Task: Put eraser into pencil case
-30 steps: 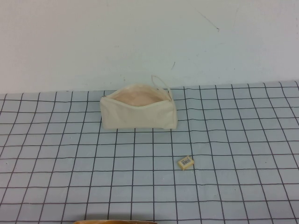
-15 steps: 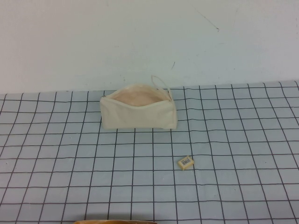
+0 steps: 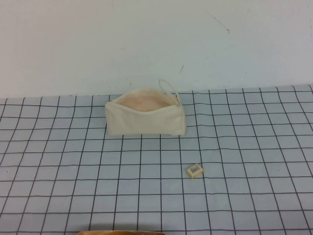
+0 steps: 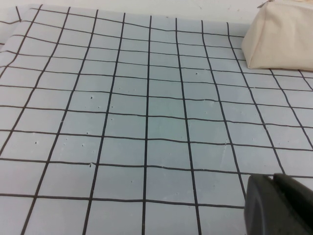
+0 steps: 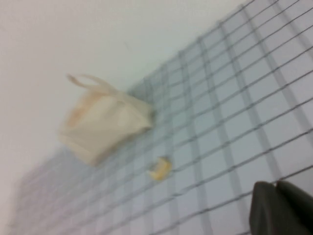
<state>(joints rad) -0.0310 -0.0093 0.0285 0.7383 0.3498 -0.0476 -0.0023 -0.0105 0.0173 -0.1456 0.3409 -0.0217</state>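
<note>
On the near right of the checked cloth [image 3: 58,161] lies the eraser [image 3: 194,170], a tiny cream block with dark print on top, flat and slightly skewed to the grid lines. It looks light and firm, with a rubbery grip that should not slide between pads, though something this small could easily skate or tip if nudged off-centre. I would take it across its two long sides, coming straight down. Farther back and a little left stands the case [image 3: 145,119], well apart from the eraser, its zip open and the pinkish lining showing, a thin loop [image 3: 170,89] rising at its right end. The soft fabric may sag if pressed, so the drop is best made from above the mouth. Neither arm reaches into the overhead picture. The left gripper [image 4: 279,205] hangs low over bare cloth to the left of the case, dark fingers seemingly together. The right gripper [image 5: 279,208] is held about as high, looking toward eraser and case, fingers likewise seeming closed, holding nothing.
</note>
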